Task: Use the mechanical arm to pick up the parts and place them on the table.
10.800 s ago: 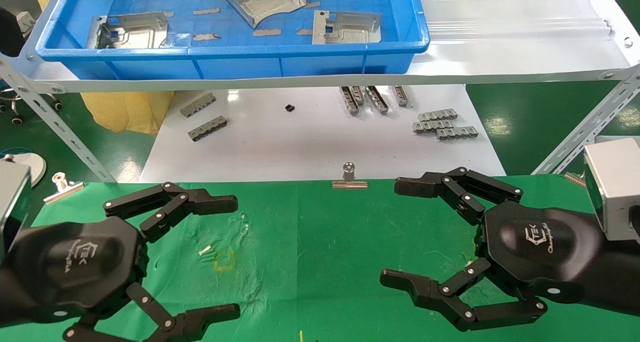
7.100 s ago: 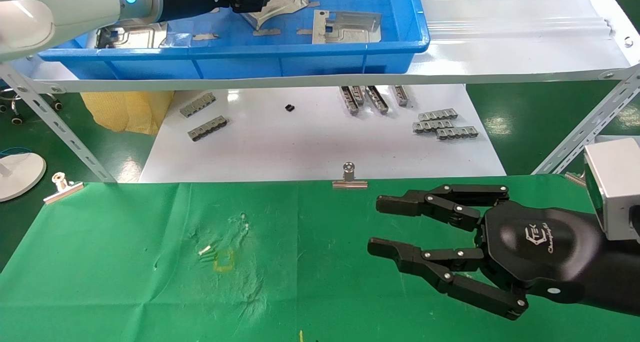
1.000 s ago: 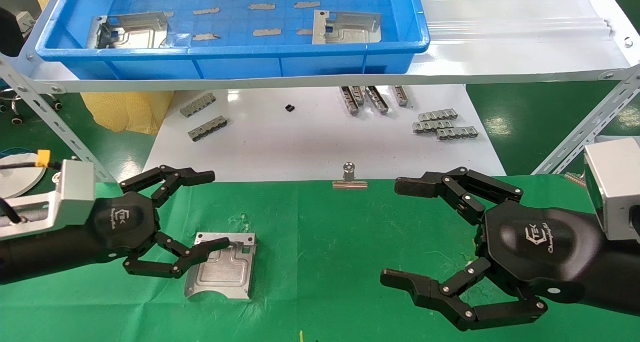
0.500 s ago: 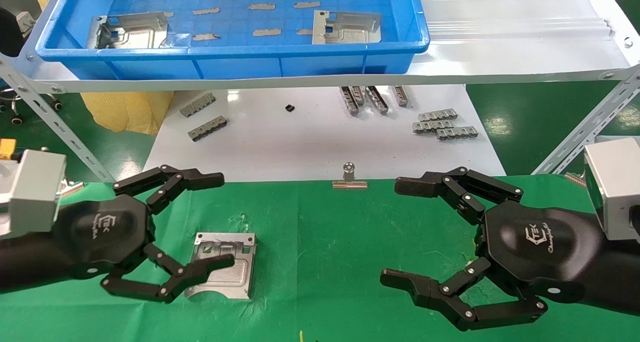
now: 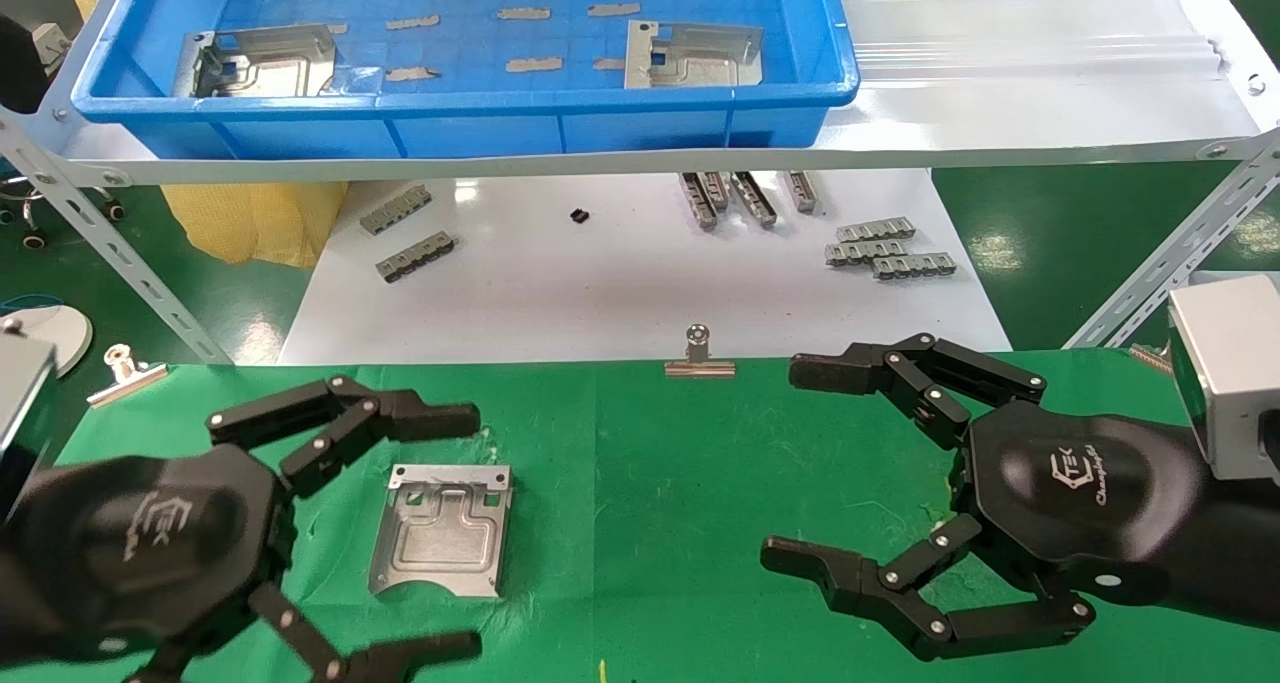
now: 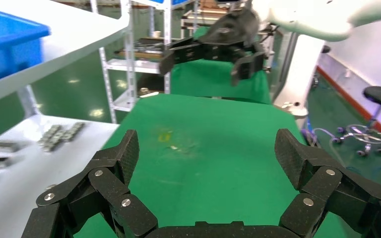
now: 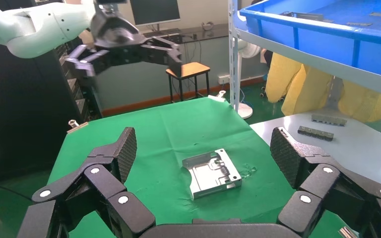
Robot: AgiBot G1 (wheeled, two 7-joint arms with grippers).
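One silvery stamped part [image 5: 440,528] lies flat on the green table [image 5: 650,483], arched edge toward me; it also shows in the right wrist view [image 7: 212,172]. Two more parts [image 5: 262,58] [image 5: 692,53] lie in the blue tray [image 5: 470,128] on the shelf. My left gripper [image 5: 468,535] is open and empty at the near left, raised above the cloth beside the part; the left wrist view [image 6: 209,153] shows only bare cloth between its fingers. My right gripper [image 5: 788,463] is open and empty at the near right [image 7: 204,148].
The white shelf [image 5: 1000,93] carrying the tray overhangs a white tabletop with small grey toothed bars [image 5: 885,248] [image 5: 410,233] [image 5: 745,198]. Thin grey strips lie in the tray. Binder clips [image 5: 699,355] [image 5: 125,371] hold the cloth's far edge.
My left gripper let go of the part and drew back toward me and upward, staying open. The part stays flat on the cloth. The right arm has not moved in the last second.
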